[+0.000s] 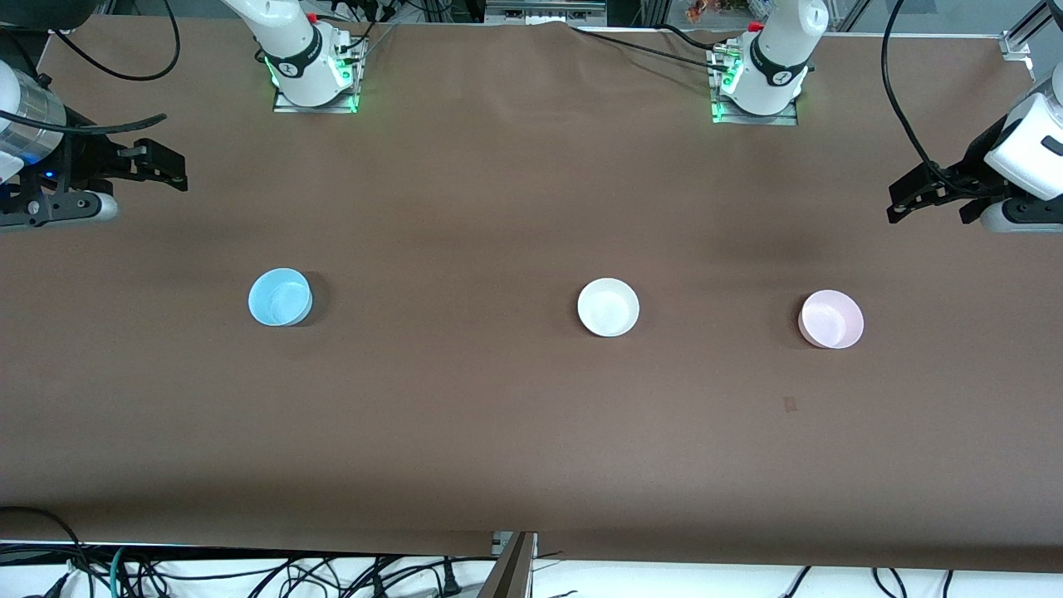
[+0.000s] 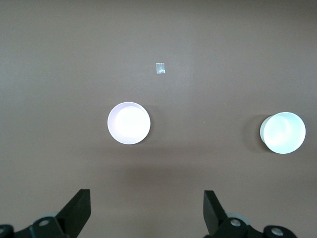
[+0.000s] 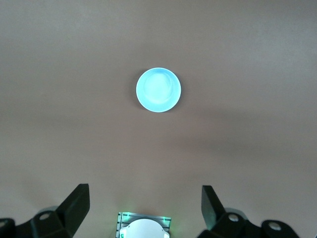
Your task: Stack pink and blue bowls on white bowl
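The left gripper (image 1: 901,203) is held up in the air over the brown table (image 1: 515,448) at the left arm's end, its two black fingers (image 2: 77,210) spread wide with nothing between them. The right gripper (image 1: 170,166) is held likewise over the right arm's end of the table, its fingers (image 3: 74,208) also set wide apart and empty. Both arms are seen waiting, clear of the bowls.

Three bowls are set upright on the table in a loose row, well apart from one another. The blue bowl (image 1: 280,296) lies toward the right arm's end and is seen alone in the right wrist view (image 3: 158,89). The white bowl (image 1: 609,307) stands between the other two, nearer to the pink one. The pink bowl (image 1: 830,319) lies toward the left arm's end, slightly nearer to the front camera than the white bowl. In the left wrist view the pink bowl (image 2: 129,123) and the white bowl (image 2: 283,133) are both shown, washed out by glare.

A small scrap of tape (image 1: 790,404) is stuck to the table, nearer to the front camera than the pink bowl. No bowl is stacked on another.
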`<state>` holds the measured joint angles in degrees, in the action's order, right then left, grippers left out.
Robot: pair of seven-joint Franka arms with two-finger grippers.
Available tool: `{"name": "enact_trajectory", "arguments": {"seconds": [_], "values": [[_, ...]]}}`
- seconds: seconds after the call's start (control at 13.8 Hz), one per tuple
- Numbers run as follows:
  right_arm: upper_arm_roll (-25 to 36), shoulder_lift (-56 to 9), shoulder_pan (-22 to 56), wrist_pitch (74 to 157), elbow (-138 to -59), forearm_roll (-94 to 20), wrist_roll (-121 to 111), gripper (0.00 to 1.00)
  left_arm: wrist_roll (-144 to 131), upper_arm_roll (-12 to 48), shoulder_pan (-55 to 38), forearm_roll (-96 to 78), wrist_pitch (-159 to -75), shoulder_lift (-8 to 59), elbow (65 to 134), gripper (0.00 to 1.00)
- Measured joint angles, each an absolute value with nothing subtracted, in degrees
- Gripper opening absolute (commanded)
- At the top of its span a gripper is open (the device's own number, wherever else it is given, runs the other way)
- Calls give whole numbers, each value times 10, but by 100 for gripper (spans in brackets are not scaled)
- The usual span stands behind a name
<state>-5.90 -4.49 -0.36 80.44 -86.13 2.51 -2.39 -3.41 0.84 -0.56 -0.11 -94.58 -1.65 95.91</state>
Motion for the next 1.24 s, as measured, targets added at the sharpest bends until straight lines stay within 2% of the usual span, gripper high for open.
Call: {"name": "enact_trajectory", "arguments": {"seconds": [0.65,0.87,1.24], "values": [[-59,-45,-4,804,-861,25,-24,100,-34,9,-6,-1,-944,-1,959,100],[-59,-45,-4,804,-861,25,-24,100,-32,8,-2,-1,-946,25,957,100],[-58,-45,-4,804,-861,25,-24,100,136,7,27,4,-950,100,895,100]]}}
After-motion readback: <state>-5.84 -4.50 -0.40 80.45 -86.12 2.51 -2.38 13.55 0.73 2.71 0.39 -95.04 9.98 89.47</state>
